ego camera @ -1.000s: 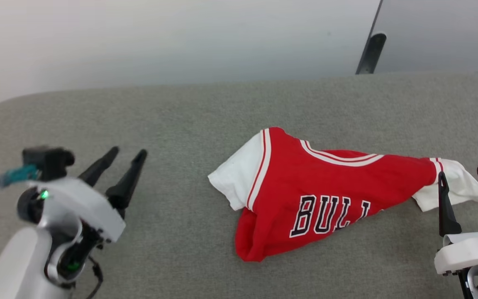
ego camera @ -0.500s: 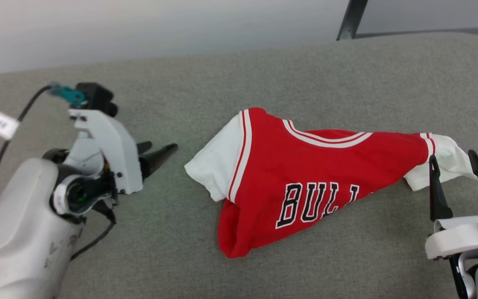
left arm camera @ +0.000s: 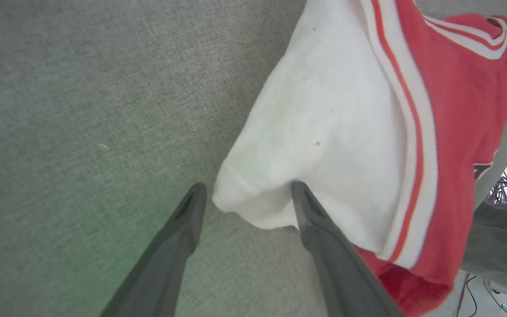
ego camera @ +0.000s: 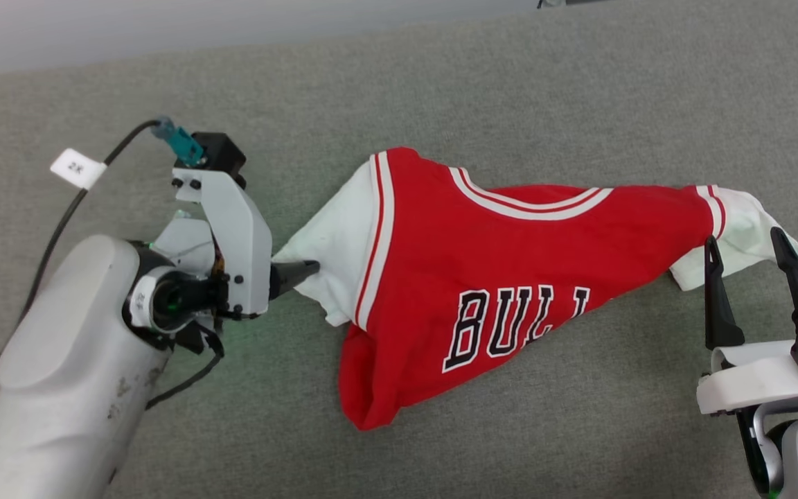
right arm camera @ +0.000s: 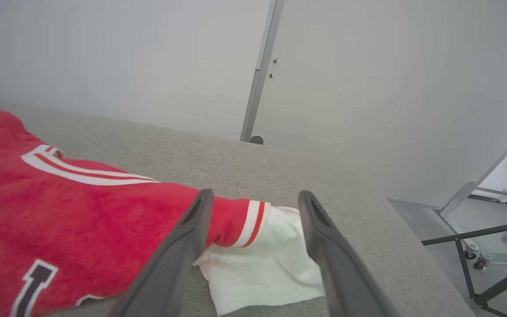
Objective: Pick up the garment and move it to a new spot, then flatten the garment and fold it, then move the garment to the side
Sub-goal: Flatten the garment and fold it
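Head view: a grey fabric-covered tabletop (ego camera: 440, 83) with a rounded far edge carries everything. The garment (ego camera: 510, 277) lies rumpled across its middle and reaches toward the right edge, well clear of the far edge. Its red body is bunched into a wedge, with the lower hem folded under at the near side. Only part of the black lettering, "BULL", shows. One white sleeve points left and the other points right.

The left arm's pale forearm comes in from the near left corner. The left gripper (left arm camera: 248, 189) is spread wide and holds nothing. In the left wrist view a corner of the left sleeve lies between its two fingertips, and one finger (left arm camera: 306, 207) is touching the sleeve's edge.

The right gripper (ego camera: 744, 239) stands at the near right, also spread wide and holding nothing. In the right wrist view the right sleeve lies on the cloth surface between its fingers; whether they touch it I cannot tell.

A black cable with a white tag (ego camera: 77, 168) runs to a teal plug (ego camera: 181, 142) on the left wrist.
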